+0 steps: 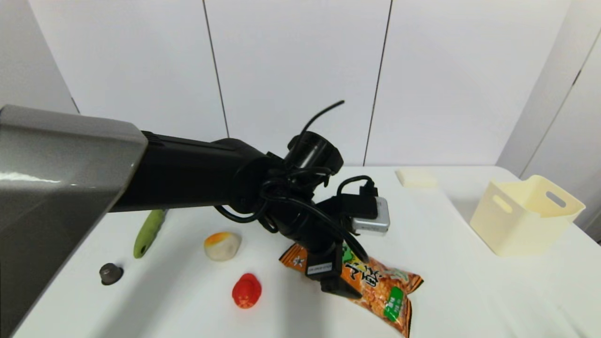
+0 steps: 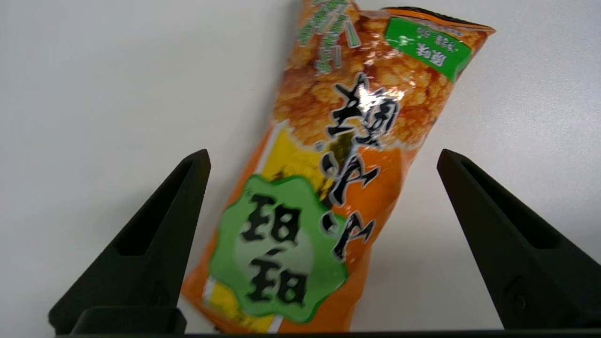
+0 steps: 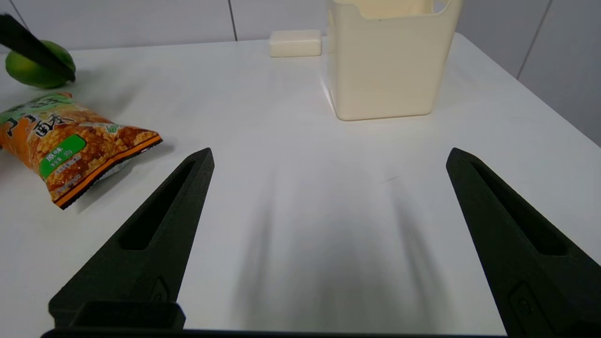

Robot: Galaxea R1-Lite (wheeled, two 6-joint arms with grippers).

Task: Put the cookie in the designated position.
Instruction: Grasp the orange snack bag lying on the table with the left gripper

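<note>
1. A white bench [image 1: 469,263] stands before a wall of pale panels with dark seams.
2. The cookie, a long crinkly orange snack bag with a green badge [image 1: 375,286], lies flat on the bench near its front edge; its middle is partly hidden in the head view by the left arm.
3. The left pincer [image 2: 323,159] hangs over the bag with its fingers [image 2: 164,225] spread wide, one on each side of the bag and clear of it; in the head view its fingertips cannot be made out.
4. The right pincer [image 3: 328,157] is wide open too, low over bare bench, well apart from the bag [image 3: 70,145]; the arm itself is out of the head view.
5. A cream plastic basket with handle slots [image 1: 526,213] stands at the right, a flat cream pad [image 1: 415,177] behind it.
6. Left of the bag lie a small red rounded object [image 1: 246,291], an orange-and-white lump [image 1: 222,245], a green oblong thing partly covered by the arm [image 1: 148,232] and a small dark knob [image 1: 111,273].
</note>
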